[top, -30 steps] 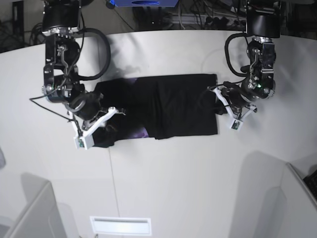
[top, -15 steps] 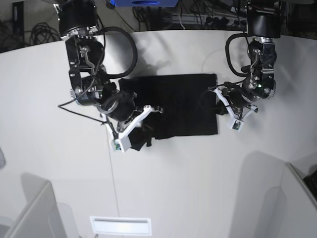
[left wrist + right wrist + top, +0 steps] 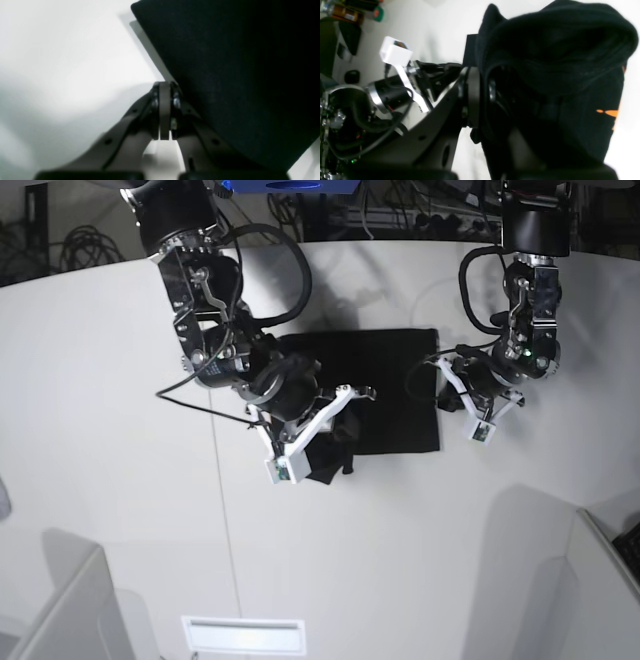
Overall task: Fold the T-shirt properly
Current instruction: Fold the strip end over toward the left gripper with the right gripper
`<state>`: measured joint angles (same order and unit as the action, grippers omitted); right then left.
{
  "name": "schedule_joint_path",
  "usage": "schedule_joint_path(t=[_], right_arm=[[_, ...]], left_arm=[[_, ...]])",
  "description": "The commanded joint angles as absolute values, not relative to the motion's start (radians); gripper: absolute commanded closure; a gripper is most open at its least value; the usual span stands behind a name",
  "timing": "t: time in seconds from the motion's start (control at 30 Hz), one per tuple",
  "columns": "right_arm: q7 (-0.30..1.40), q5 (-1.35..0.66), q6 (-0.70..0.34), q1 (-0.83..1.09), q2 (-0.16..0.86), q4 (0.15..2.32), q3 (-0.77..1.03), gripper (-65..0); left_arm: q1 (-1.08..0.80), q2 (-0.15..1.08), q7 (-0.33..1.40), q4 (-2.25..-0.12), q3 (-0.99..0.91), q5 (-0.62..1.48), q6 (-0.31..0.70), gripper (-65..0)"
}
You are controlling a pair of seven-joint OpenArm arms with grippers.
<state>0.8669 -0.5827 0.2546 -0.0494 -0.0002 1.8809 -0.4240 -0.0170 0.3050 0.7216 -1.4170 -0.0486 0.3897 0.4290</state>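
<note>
The T-shirt (image 3: 552, 82) hides 1 right-gripper finger; its orange print (mostly hidden) shows only slivers.

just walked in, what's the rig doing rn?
Two arms are folding a black T-shirt on the white table. The right hand is shut on a bunched part of the shirt and holds it over the flat part, orange print showing on the lifted cloth. The left hand is shut at the shirt's opposite edge; it holds no cloth. The fold isn't finished.
</note>
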Motion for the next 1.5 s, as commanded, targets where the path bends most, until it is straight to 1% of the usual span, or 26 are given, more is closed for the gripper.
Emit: schedule_joint_path(t=[0.0, 0.17, 0.47, 0.53, 0.8, 0.9, 1.1, 1.23, 1.27, 1.37, 1.47], right_arm=[[0.839, -0.598, 0.255, -0.067, -0.007, 1.897, -0.441, 0.0], [0.802, -0.598, 0.275, -0.082, -0.007, 1.877, -0.501, 0.0], [0.656, -0.598, 0.275, -0.131, -0.007, 1.696, -0.601, 0.0], [0.63, -0.598, 0.275, -0.131, -0.021, 1.666, -0.615, 0.0], [0.627, -0.596, 0.275, -0.133, -0.09, 1.641, -0.618, 0.0], [0.628, -0.596, 0.275, -0.133, -0.093, 1.636, -0.619, 0.0], [0.622, -0.596, 0.275, -0.143, -0.097, 1.561, -0.618, 0.0], [0.621, -0.596, 0.275, -0.143, -0.097, 1.555, -0.618, 0.0], [0.621, -0.596, 0.275, -0.143, -0.097, 1.554, -0.618, 0.0], [0.621, -0.598, 0.275, -0.145, -0.102, 1.538, -0.616, 0.0], [0.622, -0.601, 0.275, -0.148, -0.117, 1.498, -0.616, 0.0]], left_arm=[[-0.019, 0.314, 0.748, -1.42, -0.045, 0.374, 0.426, 0.0], [-0.021, 0.314, 0.748, -1.42, -0.042, 0.374, 0.426, 0.0], [-0.027, 0.315, 0.751, -1.42, -0.05, 0.374, 0.426, 0.0], [-0.042, 0.334, 0.748, -1.428, -0.051, 0.377, 0.426, 0.0], [-0.05, 0.355, 0.746, -1.422, -0.051, 0.38, 0.426, 0.0], [-0.053, 0.355, 0.746, -1.425, -0.051, 0.38, 0.426, 0.0], [-0.071, 0.355, 0.746, -1.429, -0.056, 0.383, 0.426, 0.0], [-0.116, 0.351, 0.751, -1.46, -0.189, 0.384, 0.432, 0.0], [-0.133, 0.351, 0.751, -1.478, -0.225, 0.384, 0.452, 0.0], [-0.182, 0.351, 0.753, -1.532, -0.344, 0.384, 0.558, 0.0], [-0.22, 0.349, 0.753, -1.546, -0.45, 0.384, 0.61, 0.0]])
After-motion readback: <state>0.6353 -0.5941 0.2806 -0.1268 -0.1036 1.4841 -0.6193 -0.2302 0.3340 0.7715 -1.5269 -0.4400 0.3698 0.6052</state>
